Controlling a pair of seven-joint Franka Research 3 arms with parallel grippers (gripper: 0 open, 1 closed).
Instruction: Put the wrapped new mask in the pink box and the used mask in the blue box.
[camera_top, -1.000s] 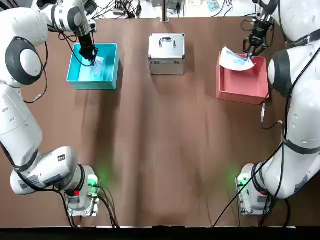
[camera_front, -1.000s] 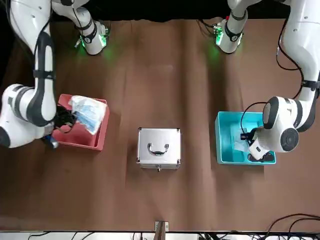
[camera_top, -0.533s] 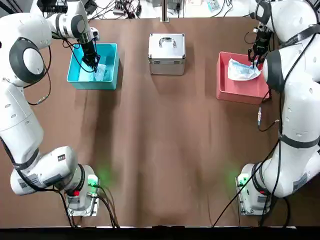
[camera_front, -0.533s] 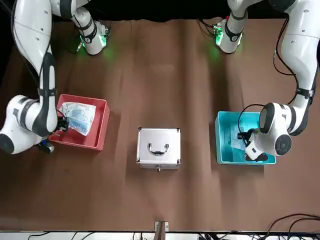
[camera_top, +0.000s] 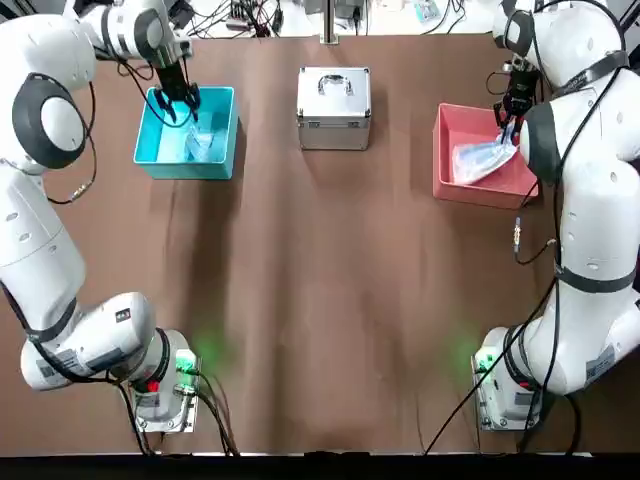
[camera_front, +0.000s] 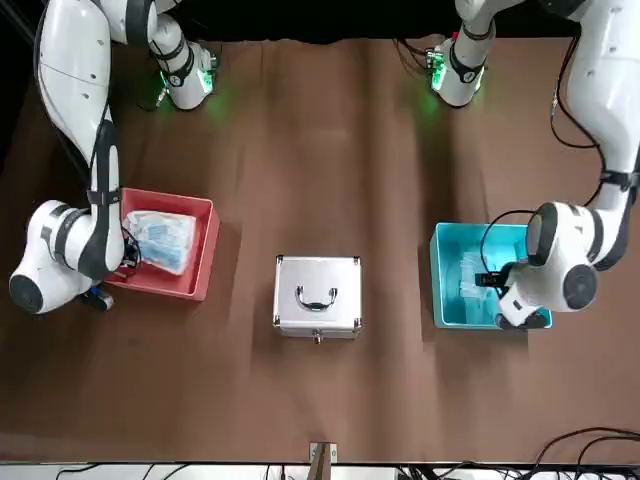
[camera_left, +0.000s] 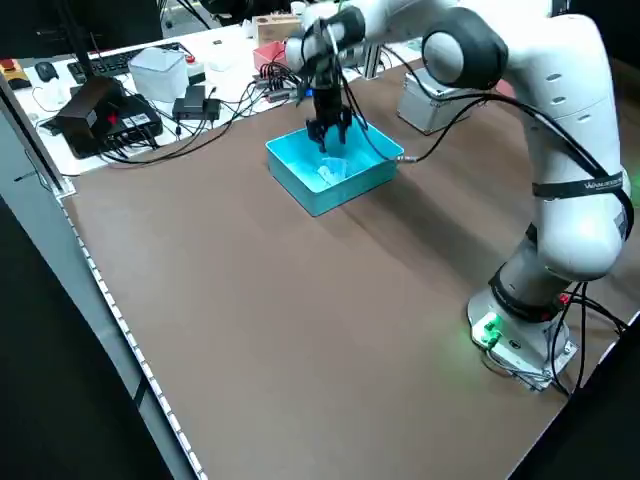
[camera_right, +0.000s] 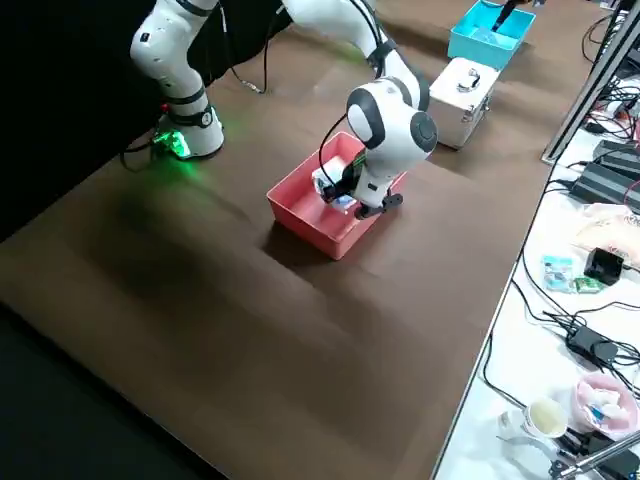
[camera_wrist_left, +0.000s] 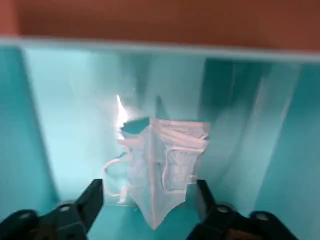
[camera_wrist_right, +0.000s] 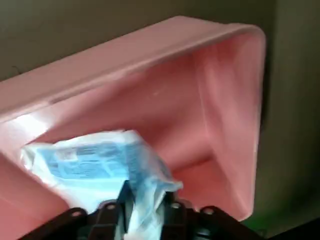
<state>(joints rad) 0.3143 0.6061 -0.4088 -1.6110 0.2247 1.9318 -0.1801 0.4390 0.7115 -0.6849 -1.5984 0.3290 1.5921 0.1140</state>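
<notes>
While I look down from far away, the job seems almost done. The used mask (camera_wrist_left: 162, 170) is down inside the blue box (camera_top: 205, 172), loose and a bit folded, so I think that half is finished. My left hand (camera_wrist_left: 150, 197) is right above it, with its two fingers wide apart and nothing caught between them. The new mask (camera_wrist_right: 95, 167), still in its wrapper, is inside the walls of the pink box (camera_top: 475, 195), but I have not let it go. My right hand (camera_wrist_right: 147, 192) is over that box, with its fingers pinched on one end of the wrapper, which is all crumpled there. I can't tell if the rest of it is lying flat on the bottom. What's left, I think, is to open that hand, check that the wrapper doesn't stick, and lift both arms away. One second ago, the new mask was poking up over the far wall of the pink box, seen from the top. Now it has come toward my side and sits more inside. The left hand has only moved a tiny bit, and the silver case (camera_top: 334, 108) between the boxes hasn't moved at all.
</notes>
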